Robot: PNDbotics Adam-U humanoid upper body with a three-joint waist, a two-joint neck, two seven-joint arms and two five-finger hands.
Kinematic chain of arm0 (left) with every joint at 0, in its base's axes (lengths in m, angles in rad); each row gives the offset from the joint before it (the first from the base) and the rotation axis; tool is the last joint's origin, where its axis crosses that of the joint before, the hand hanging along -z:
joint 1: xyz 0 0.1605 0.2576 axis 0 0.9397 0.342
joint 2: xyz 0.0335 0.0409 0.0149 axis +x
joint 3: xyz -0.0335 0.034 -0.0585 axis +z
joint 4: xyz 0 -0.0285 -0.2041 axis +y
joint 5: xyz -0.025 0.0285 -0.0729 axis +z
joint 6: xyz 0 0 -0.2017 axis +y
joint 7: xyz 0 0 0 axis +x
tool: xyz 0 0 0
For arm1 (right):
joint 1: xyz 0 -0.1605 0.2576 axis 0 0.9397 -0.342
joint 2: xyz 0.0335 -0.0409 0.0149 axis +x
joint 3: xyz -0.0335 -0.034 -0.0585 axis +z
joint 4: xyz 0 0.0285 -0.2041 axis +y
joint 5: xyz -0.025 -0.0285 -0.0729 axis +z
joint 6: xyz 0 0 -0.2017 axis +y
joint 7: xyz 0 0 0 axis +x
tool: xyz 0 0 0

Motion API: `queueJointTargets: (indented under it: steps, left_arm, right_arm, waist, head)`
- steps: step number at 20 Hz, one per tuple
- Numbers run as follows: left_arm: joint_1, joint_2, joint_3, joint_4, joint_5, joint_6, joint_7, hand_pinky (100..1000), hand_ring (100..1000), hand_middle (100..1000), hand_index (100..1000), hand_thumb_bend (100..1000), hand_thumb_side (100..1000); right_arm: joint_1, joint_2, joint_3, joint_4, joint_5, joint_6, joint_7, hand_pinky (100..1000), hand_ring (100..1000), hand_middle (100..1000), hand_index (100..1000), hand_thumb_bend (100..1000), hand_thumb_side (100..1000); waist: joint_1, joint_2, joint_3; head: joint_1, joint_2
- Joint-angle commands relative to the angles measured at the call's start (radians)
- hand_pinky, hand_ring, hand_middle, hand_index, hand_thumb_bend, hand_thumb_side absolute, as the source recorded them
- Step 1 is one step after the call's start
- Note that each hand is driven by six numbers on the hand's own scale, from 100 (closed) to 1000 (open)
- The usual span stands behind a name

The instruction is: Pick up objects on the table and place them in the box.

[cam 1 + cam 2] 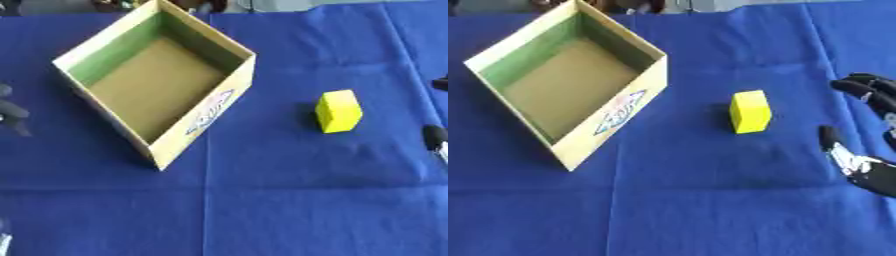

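Note:
A yellow block (751, 112) stands on the blue cloth, right of centre. The open cardboard box (210, 112) sits at the upper left, turned cornerwise, and its brown floor shows nothing inside. My right hand (875, 175) is at the right edge, open, with its fingers (866, 89) spread above and its thumb (829, 140) below. It is a short way right of the block and does not touch it. Only a dark part of my left hand (10, 111) shows at the left edge, left of the box.
The blue cloth (289, 200) covers the whole table, with fold lines running across the front and down the middle. The near half of the cloth is bare blue.

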Motion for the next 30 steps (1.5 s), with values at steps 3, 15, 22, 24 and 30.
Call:
queueJointTargets:
  steps: [3, 15, 22, 24, 30]
  left_arm:
    - [-0.003, 0.028, 0.000, -0.013, 0.009, 0.003, -0.007, 294, 458, 555, 674, 100, 894]
    - [0.010, 0.034, -0.006, -0.013, 0.010, 0.012, -0.019, 292, 456, 555, 673, 100, 893]
    - [0.018, 0.033, -0.011, -0.013, 0.009, 0.017, -0.025, 290, 455, 556, 672, 100, 894]
    - [0.019, 0.033, -0.012, -0.013, 0.010, 0.017, -0.028, 290, 455, 557, 672, 100, 894]
    - [0.018, 0.029, -0.020, -0.013, 0.014, 0.020, -0.039, 290, 458, 560, 671, 100, 895]
  right_arm:
    - [-0.014, -0.146, -0.016, -0.015, -0.028, 0.016, 0.096, 874, 924, 855, 951, 247, 915]
    - [-0.115, -0.325, 0.004, -0.015, -0.178, 0.090, 0.336, 890, 931, 871, 981, 368, 813]
    - [-0.194, -0.377, 0.036, -0.015, -0.234, 0.178, 0.508, 886, 932, 863, 986, 417, 671]
    - [-0.221, -0.380, 0.047, -0.015, -0.250, 0.196, 0.543, 886, 932, 865, 986, 548, 657]
    - [-0.310, -0.372, 0.092, -0.014, -0.274, 0.260, 0.621, 876, 936, 857, 981, 551, 622]
  waist:
    - [-0.005, -0.036, 0.002]
    - [-0.013, -0.049, 0.007]
    - [-0.020, -0.050, 0.018]
    - [-0.021, -0.050, 0.023]
    - [-0.021, -0.045, 0.041]
  head:
    - [-0.019, 0.020]
    - [-0.046, 0.041]
    - [-0.063, 0.035]
    - [-0.067, 0.033]
    - [-0.088, 0.020]
